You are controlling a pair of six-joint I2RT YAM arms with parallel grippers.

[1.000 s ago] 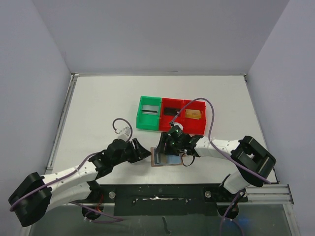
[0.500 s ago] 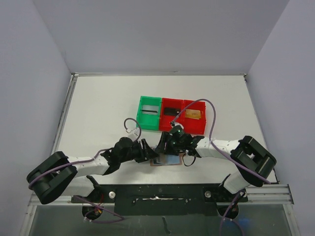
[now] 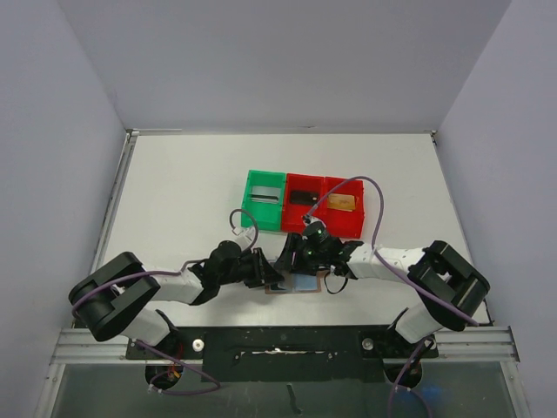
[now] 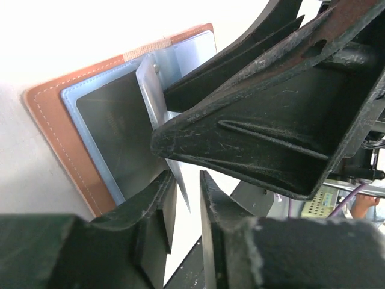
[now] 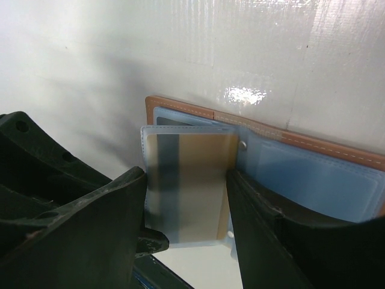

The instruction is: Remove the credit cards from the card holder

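white table [image 3: 174, 192] between pale grey walls. card holder [image 3: 303, 283] lies open, inside up, near the table's front edge between both arms, with a green bin [image 3: 263, 200] and red bins [image 3: 326, 205] behind it. right gripper [image 5: 185, 205] clasps a raised clear pocket [image 5: 180, 150] by its side edges; a gold card [image 5: 201, 180] sits inside. left gripper [image 4: 187, 186] has its jaws narrowly apart around a thin pocket edge; whether it pinches is unclear.

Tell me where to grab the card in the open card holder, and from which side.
Probably the card's free edge, a finger on each flat face, coming from the side away from the card holder's fold: it stands tilted up, thin edge outward.
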